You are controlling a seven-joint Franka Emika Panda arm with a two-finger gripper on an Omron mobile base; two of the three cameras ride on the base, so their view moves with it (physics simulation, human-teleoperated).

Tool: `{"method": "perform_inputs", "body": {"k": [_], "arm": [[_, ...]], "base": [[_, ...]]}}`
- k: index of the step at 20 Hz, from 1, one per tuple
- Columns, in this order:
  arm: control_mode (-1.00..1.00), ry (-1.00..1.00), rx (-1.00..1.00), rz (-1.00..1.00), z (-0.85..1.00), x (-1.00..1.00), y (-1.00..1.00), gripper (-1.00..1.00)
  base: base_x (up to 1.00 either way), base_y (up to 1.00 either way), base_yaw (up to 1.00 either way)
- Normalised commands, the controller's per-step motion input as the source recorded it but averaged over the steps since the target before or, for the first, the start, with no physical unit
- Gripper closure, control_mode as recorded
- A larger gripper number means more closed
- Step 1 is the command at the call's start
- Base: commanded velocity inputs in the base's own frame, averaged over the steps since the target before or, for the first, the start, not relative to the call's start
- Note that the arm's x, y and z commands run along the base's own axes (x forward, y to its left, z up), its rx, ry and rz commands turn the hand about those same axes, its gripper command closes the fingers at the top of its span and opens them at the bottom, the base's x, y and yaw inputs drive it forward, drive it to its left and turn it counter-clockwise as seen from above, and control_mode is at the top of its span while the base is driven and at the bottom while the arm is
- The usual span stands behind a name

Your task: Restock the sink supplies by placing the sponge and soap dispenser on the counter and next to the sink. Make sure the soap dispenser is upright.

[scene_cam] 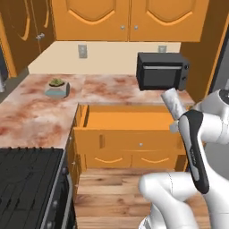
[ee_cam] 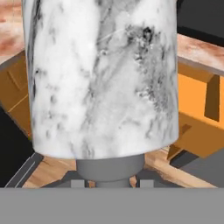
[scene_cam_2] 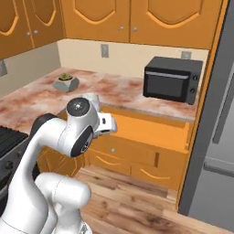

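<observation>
Along the back wall and round the corner runs the counter (scene_cam: 40,112) of reddish marbled stone, its front edge broken by an open drawer (scene_cam: 129,123) that juts out over the wooden floor (scene_cam: 112,197). A black stovetop (scene_cam: 27,179) fills the near left, a black microwave (scene_cam: 162,70) sits at the counter's right end, and a small potted plant (scene_cam: 57,88) stands well apart near the corner, leaving a broad bare stretch of stone between them. The arm is folded, elbow high, with the hand raised in front of the drawer. The gripper (scene_cam: 175,117) is clamped on the soap dispenser (scene_cam: 173,103), which leans tilted above the drawer's right end, just below the microwave.
</observation>
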Motion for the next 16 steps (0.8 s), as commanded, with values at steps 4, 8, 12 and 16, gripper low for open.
{"method": "perform_inputs", "body": {"k": [4, 8, 12, 16], "arm": [[1.00, 0.00, 0.00, 0.00, 0.00, 0.00, 0.00, 1.00], [1.00, 0.00, 0.00, 0.00, 0.00, 0.00, 0.00, 1.00], [1.00, 0.00, 0.00, 0.00, 0.00, 0.00, 0.00, 1.00], [1.00, 0.00, 0.00, 0.00, 0.00, 0.00, 0.00, 1.00]], "base": [[-0.30, -0.16, 0.52], [-0.28, -0.23, 0.60], [-0.28, -0.35, 0.64], [-0.37, -0.41, 0.68]]}}
